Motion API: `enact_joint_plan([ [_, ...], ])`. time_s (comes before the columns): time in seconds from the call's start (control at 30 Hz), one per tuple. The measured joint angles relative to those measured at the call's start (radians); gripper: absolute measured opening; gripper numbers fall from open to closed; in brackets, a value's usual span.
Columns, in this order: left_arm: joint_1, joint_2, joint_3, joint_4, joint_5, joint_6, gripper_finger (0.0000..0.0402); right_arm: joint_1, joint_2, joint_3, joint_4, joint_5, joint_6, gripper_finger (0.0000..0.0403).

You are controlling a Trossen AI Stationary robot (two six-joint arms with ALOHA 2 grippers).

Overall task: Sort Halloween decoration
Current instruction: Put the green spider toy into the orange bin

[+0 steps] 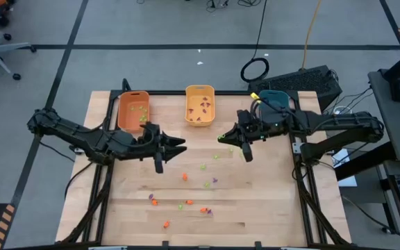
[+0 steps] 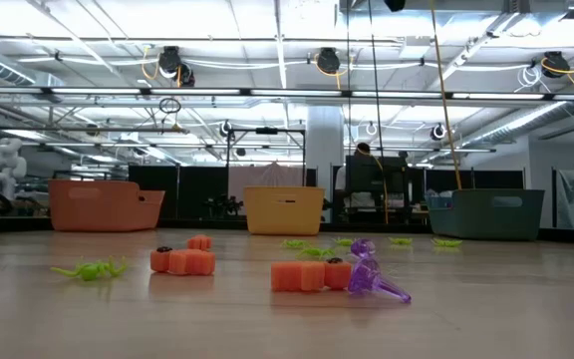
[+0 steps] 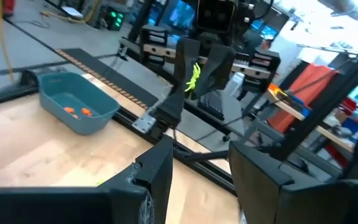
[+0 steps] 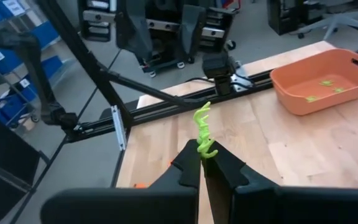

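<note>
My right gripper hangs above the middle of the table, shut on a light green trinket; the left wrist view shows that trinket between its fingers. Facing it from the left, my left gripper stands open and holds nothing between its fingers. Several orange, green and purple trinkets lie loose on the table's near half. An orange bin, a yellow bin and a teal bin stand along the far edge. My right gripper pinches the green trinket by one end between its two fingertips. The fingers point about level toward the table's left. The trinket sticks out past the fingertips and is lifted clear of the table.
The orange bin holds green pieces, the yellow bin purple ones, the teal bin orange ones. In the low view, loose trinkets lie near the front. A black frame rail runs behind the bins.
</note>
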Motion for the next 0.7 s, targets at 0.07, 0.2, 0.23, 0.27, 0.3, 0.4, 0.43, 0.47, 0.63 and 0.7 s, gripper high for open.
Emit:
enact_joint_plan([
  [0.07, 0.009, 0.000, 0.000, -0.001, -0.013, 0.002, 0.0157, -0.008, 0.000, 0.000, 0.000, 0.000, 0.000, 0.0000],
  [0.2, 0.018, 0.000, 0.000, -0.001, -0.016, 0.001, 0.0157, -0.011, 0.000, 0.000, 0.000, 0.000, -0.006, 0.0000],
  [0.23, 0.018, 0.000, 0.000, -0.001, -0.016, 0.000, 0.0157, -0.011, 0.000, 0.000, 0.000, 0.000, -0.013, 0.0000],
  [0.27, 0.018, 0.000, 0.000, -0.001, -0.016, 0.000, 0.0157, -0.011, 0.000, 0.000, 0.000, 0.000, -0.022, 0.0000],
  [0.3, 0.018, 0.000, 0.000, -0.001, -0.016, 0.000, 0.0157, -0.011, 0.000, 0.000, 0.000, 0.002, -0.027, 0.0000],
  [0.4, 0.019, 0.000, 0.000, -0.002, -0.016, 0.000, 0.0157, -0.012, 0.000, 0.000, 0.000, 0.008, -0.047, 0.0000],
  [0.43, 0.019, 0.000, 0.000, -0.002, -0.016, 0.000, 0.0157, -0.012, 0.000, 0.000, 0.000, 0.009, -0.055, 0.0000],
  [0.47, 0.019, 0.000, 0.000, -0.002, -0.016, 0.000, 0.0157, -0.012, 0.000, 0.000, 0.000, 0.009, -0.060, 0.0000],
  [0.63, 0.019, 0.000, 0.000, -0.003, -0.016, 0.000, 0.0157, -0.014, 0.000, 0.000, 0.000, 0.010, -0.084, 0.0000],
  [0.7, 0.019, 0.000, 0.000, -0.003, -0.017, 0.001, 0.0157, -0.014, 0.000, 0.000, 0.000, 0.011, -0.096, 0.0000],
])
